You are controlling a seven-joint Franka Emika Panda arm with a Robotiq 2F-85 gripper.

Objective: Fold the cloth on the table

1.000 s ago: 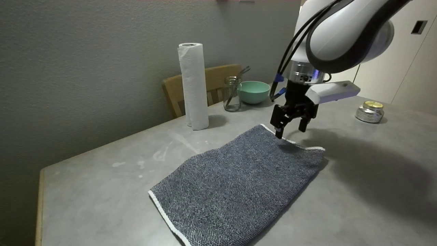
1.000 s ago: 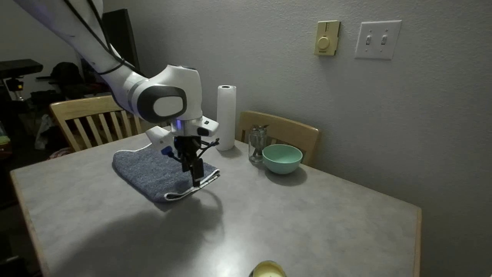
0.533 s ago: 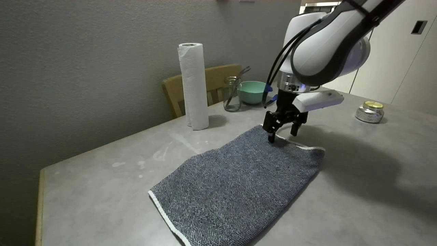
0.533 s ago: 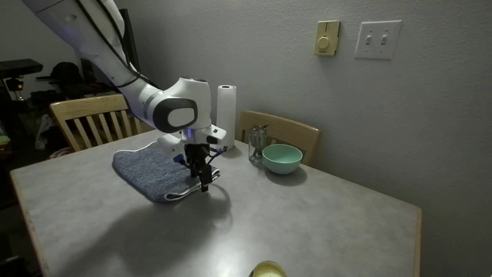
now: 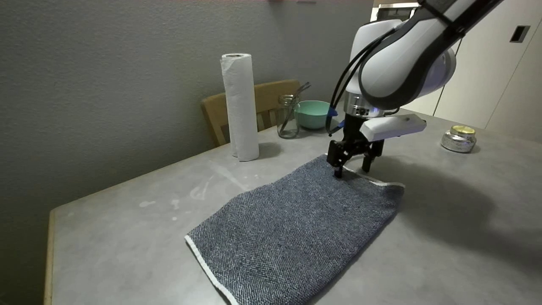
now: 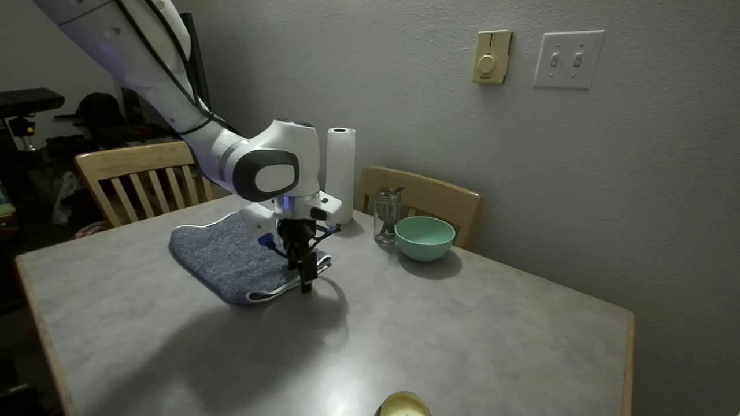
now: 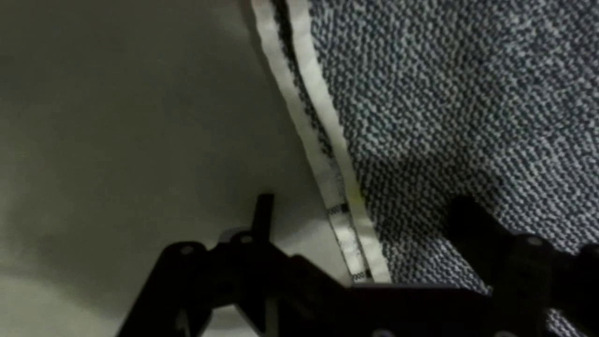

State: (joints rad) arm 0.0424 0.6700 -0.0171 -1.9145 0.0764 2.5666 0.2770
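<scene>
- The jaws of the gripper (image 7: 365, 204) are parted and hold nothing. One finger (image 7: 263, 215) is over bare tabletop (image 6: 491, 323), the other finger (image 7: 472, 229) over the cloth (image 5: 296, 224), whose border runs between them. Whether either tip touches down, I cannot tell.
- Two white hems (image 7: 339, 145) lie side by side in that gap, so the cloth seems doubled once; the step in hand looks like lining up for another fold.
- The next move probably calls for closing on both hems together, lifting them and carrying them over toward the opposite hem. Too shallow a bite could catch only the upper layer.
- The cloth lies flat, one long side toward the tabletop's wall-side edge with a bare strip between; its opposite hem faces the end of the table where that edge meets a corner (image 5: 52, 210).
- The paper roll (image 5: 241, 108) stands near the wall-side edge, apart from the cloth. The jar (image 6: 387, 216) and, just beside it, the bowl (image 6: 425, 238) are farther along; a lift straight down the cloth's length should miss all three.
- Beyond the doubled hems, open tabletop runs toward another corner (image 6: 627, 319); the candle (image 5: 459, 139) sits well apart.
</scene>
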